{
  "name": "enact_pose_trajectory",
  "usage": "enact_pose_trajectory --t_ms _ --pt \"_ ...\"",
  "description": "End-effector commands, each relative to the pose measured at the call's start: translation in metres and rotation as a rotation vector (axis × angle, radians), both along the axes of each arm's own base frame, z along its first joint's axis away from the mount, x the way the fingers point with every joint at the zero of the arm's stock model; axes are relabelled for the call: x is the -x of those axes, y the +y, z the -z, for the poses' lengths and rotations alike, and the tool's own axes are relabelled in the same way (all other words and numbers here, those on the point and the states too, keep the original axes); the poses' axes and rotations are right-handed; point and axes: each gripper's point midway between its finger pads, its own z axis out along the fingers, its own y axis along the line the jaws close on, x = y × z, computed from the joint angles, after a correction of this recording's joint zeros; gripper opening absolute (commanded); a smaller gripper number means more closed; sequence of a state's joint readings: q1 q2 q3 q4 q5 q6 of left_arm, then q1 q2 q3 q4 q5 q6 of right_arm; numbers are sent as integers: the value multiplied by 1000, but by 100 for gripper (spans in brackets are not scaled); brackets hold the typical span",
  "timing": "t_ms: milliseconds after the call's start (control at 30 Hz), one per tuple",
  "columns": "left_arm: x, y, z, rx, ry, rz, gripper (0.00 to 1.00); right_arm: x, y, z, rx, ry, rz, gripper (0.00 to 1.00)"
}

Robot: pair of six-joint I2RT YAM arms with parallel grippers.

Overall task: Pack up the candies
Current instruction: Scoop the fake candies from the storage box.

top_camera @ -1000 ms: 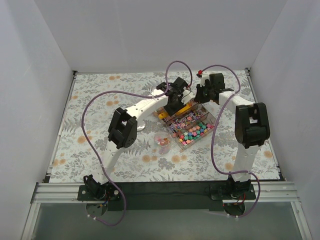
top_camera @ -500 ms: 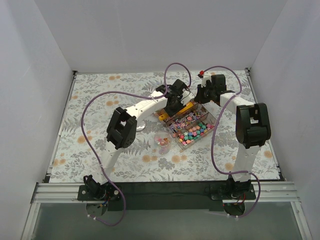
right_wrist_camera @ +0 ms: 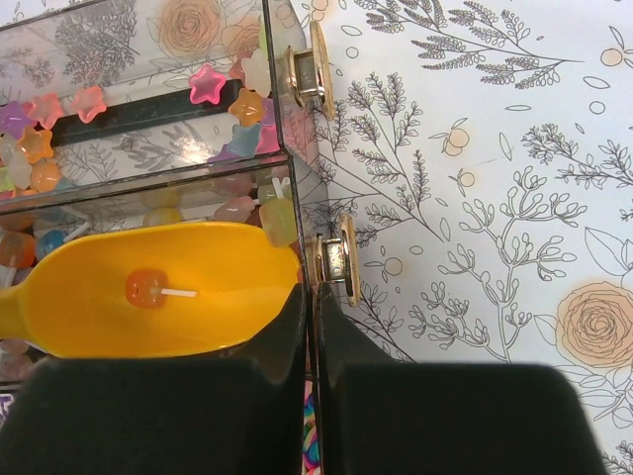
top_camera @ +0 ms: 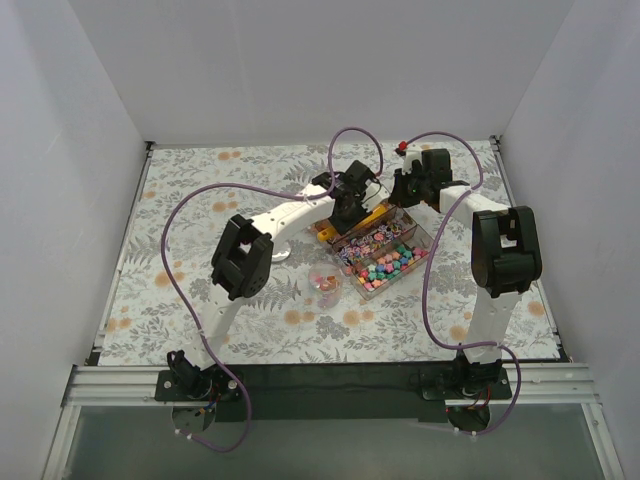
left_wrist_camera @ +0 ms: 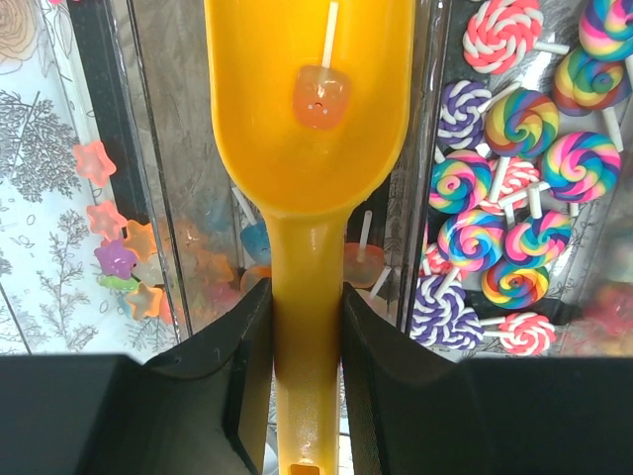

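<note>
Mixed-colour candies [top_camera: 388, 264] fill the near-right compartment of the clear plastic box [top_camera: 370, 290]; rainbow swirl lollipops [left_wrist_camera: 554, 168] lie jumbled alongside; one translucent orange lollipop [left_wrist_camera: 321, 96] rests in the yellow-orange plastic scoop [left_wrist_camera: 307, 178].

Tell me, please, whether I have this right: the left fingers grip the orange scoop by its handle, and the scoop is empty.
Not quite: the scoop is not empty. The left wrist view shows one orange candy on a white stick lying in its bowl. The left fingers do grip the handle.
</note>
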State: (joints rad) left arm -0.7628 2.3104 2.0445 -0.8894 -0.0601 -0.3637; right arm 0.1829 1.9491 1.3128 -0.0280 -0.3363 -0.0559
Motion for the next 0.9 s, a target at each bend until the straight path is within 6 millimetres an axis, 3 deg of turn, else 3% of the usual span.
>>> enact_pose_trajectory --t_ms 0,267,633,867 --pt "11 1 -30 -19 -35 62 0 11 13 -13 -32 20 -16 1" --pt "15 -5 -44 49 -50 78 0 14 14 -15 -26 21 -24 1" --pt "6 40 -56 -189 -129 118 0 13 10 -15 -1 14 -19 1" --pt "-1 47 -65 -260 -177 176 0 11 11 -18 -4 3 -32 1"
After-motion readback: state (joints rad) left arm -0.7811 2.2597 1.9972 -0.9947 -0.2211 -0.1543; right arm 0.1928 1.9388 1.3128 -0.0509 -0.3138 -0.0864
